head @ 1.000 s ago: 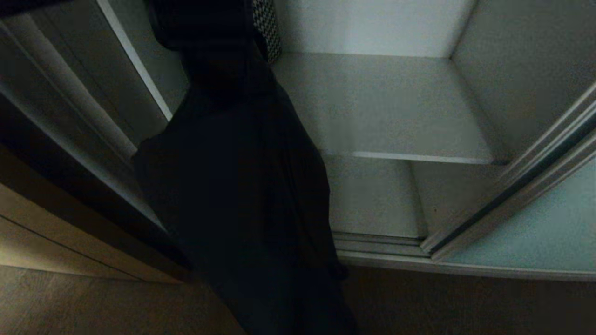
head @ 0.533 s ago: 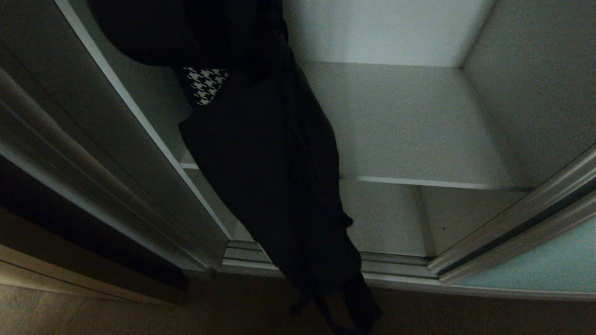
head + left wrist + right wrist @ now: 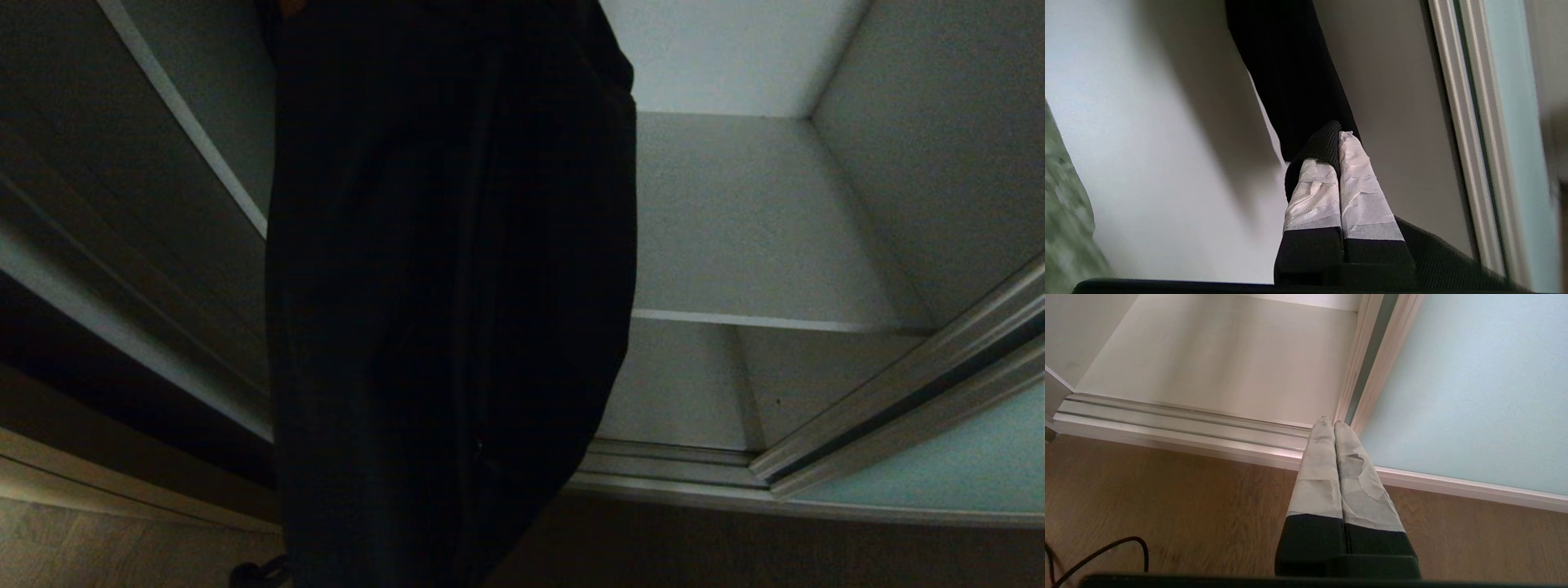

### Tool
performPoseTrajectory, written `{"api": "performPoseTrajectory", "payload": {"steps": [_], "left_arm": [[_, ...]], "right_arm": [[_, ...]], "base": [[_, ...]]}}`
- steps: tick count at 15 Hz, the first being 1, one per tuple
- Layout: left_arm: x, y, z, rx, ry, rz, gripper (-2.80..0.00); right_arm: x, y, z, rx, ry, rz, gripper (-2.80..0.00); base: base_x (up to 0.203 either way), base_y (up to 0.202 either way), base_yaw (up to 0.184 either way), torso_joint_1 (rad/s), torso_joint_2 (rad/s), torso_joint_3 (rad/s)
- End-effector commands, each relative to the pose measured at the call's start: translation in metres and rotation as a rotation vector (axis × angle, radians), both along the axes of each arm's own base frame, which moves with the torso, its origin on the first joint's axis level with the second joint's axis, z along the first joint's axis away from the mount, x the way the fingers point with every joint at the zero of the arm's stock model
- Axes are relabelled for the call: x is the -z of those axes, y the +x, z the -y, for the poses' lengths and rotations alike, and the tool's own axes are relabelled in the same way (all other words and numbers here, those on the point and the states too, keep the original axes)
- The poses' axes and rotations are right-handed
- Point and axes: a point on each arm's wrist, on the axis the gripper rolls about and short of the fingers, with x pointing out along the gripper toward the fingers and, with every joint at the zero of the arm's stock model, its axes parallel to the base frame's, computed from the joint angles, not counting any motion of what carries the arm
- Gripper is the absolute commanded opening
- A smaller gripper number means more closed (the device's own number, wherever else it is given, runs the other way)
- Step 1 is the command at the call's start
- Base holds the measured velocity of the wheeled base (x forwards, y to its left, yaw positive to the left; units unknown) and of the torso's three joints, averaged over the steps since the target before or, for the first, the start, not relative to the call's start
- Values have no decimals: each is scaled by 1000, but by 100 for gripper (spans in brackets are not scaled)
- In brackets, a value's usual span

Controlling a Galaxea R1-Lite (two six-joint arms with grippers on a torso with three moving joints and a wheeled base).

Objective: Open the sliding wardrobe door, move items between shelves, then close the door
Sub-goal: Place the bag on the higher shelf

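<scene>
Right gripper [image 3: 1329,424] pinched closed on nothing, parked low over the wood floor [image 3: 1167,506] by the door track. Left gripper [image 3: 1338,141] clamped on the black bundle [image 3: 449,286], which hangs in front of the open wardrobe. Behind: shelf [image 3: 751,237]; sliding door [image 3: 939,457] on the right.

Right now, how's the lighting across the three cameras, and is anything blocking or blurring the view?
Head view: dim, with the hanging black fabric blocking its middle; only the shelf and door catch light. Left wrist view: brighter, the fabric's shadow falls on the pale wall, a green blur at one edge. Right wrist view: evenly lit and sharp, with the floor and door clear.
</scene>
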Motion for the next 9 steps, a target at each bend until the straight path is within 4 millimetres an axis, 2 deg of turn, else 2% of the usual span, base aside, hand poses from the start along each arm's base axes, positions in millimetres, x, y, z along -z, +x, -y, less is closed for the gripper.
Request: {"api": "performPoseTrajectory", "payload": {"steps": [1,5,9], "left_arm": [[3,13,10,-1,-17,11,-280],[9,47,13,-39,-82,11,-280],[17,86,2,-36,-158,-45,-280]], "right_arm": [[0,0,0,0,0,1,-280],[0,0,0,0,0,1,-280],[0,0,0,0,0,1,-280]], "base": [[0,0,0,0,0,0],[0,0,0,0,0,0],[0,0,0,0,0,0]]}}
